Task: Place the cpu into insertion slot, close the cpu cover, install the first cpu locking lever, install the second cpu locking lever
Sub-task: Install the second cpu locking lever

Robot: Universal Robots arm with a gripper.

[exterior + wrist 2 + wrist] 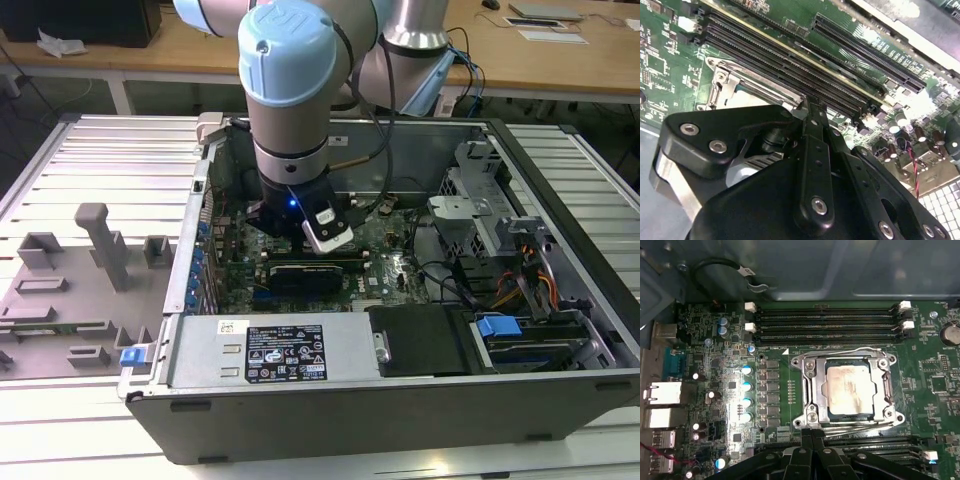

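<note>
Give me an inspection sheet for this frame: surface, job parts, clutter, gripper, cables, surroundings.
Surface: green motherboard inside an open computer case on a slatted metal table.
Job's things: cpu sits in the insertion slot; cpu cover lies closed over it, chip top showing through its window; a wire lever runs along the socket edge.
Clutter: grey fixture blocks at the exterior view's left of the case.
Grippers: gripper beside the socket edge, fingers together, holding nothing.
Cables: black looped cable by the case wall; orange and black wires near the drive bay.
Surroundings: wooden desks behind.
</note>
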